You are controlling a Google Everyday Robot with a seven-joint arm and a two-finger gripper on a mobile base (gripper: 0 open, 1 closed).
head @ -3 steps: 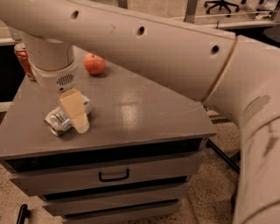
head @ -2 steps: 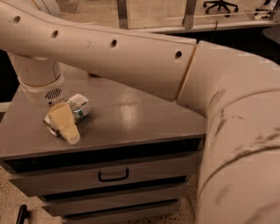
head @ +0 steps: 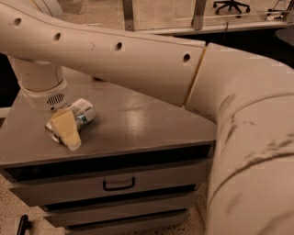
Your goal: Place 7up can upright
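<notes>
The 7up can point(head: 81, 113) is silver-white with green markings and lies tilted on its side at the left of the grey cabinet top point(head: 138, 124). Its silver end pokes out to the left of my finger. My gripper point(head: 68, 131) hangs from the white wrist point(head: 45, 89) and straddles the can's middle. One cream finger point(head: 64, 128) crosses in front of the can and the other is hidden behind it. The gripper is still wide open and starting to close around the can. The can still touches the top.
My thick white arm point(head: 138, 64) spans the view from the right and hides the back of the cabinet top. Drawers sit below, one with a dark handle point(head: 118, 184). The cabinet's front edge is close to the can. An office chair point(head: 232, 5) stands far behind.
The gripper and can have shifted left on the top. The arm has swung across and now hides the apple and the red can.
</notes>
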